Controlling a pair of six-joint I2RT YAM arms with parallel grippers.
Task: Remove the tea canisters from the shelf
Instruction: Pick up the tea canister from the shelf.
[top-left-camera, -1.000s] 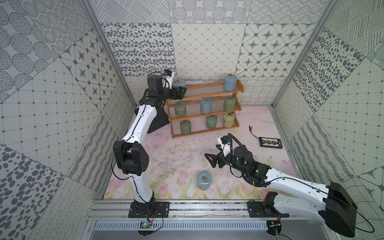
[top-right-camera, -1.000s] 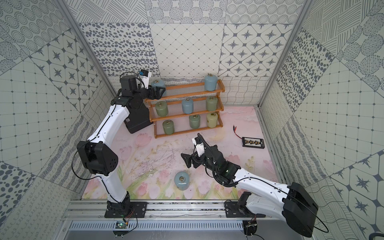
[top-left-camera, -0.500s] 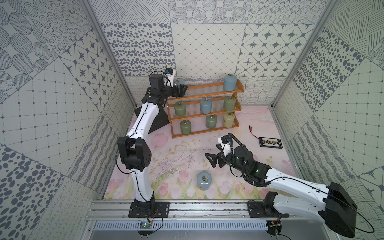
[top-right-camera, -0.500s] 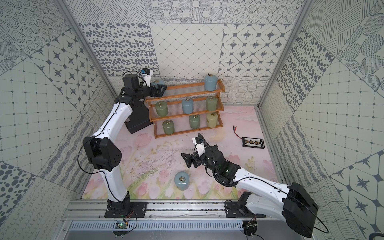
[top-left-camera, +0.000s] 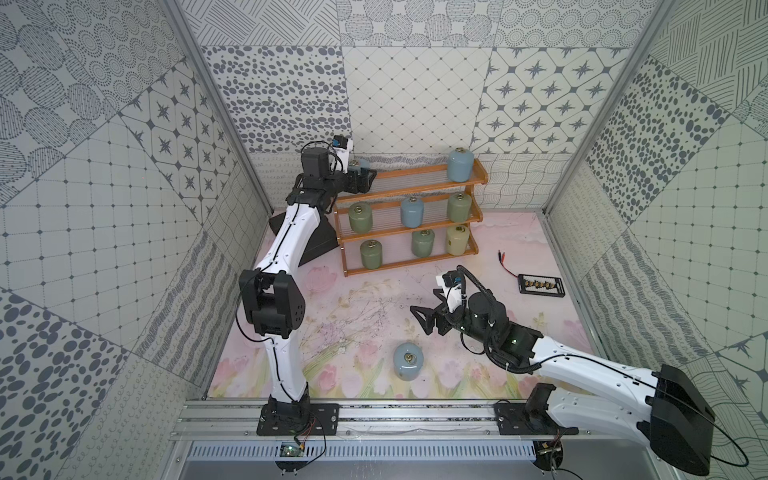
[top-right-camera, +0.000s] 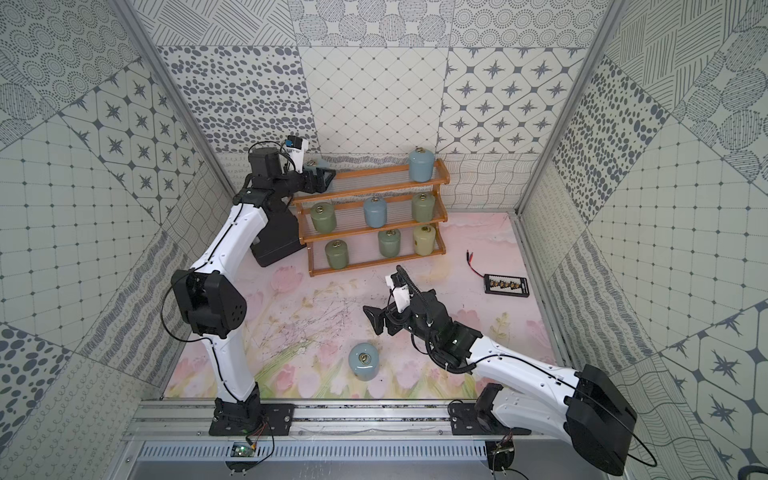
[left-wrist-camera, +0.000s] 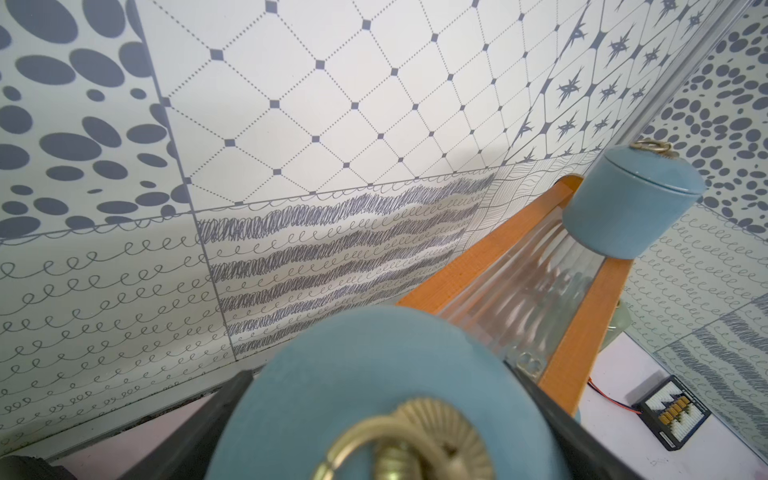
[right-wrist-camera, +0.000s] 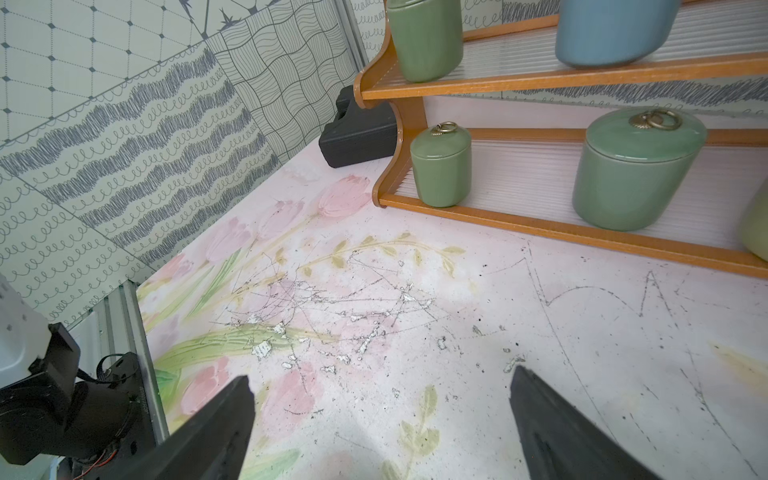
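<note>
The orange-brown shelf (top-left-camera: 407, 193) stands at the back of the table. At its top tier's left end my left gripper (top-left-camera: 362, 176) is starting to close around a light blue tea canister (left-wrist-camera: 374, 374), one black finger (left-wrist-camera: 224, 399) on each side. Another blue canister (top-left-camera: 460, 166) stands at the top right. The middle tier holds green (top-left-camera: 360, 217), blue (top-left-camera: 412, 211) and green (top-left-camera: 459, 206) canisters. On the bottom tier are two green ones (top-left-camera: 370, 254) (top-left-camera: 422, 243) and a pale yellow one (top-left-camera: 457, 240). A blue canister (top-left-camera: 408, 360) stands on the table near the front. My right gripper (top-left-camera: 428, 309) hovers open and empty over mid-table.
A black case (top-left-camera: 316, 237) sits against the shelf's left end, behind my left arm. A small black board (top-left-camera: 542, 286) with a red wire lies at the right. Patterned walls close in on three sides, right behind the shelf.
My left arm has pushed further in along the top tier and its jaws are starting to close around the light blue canister. The right arm has stayed where it was.
</note>
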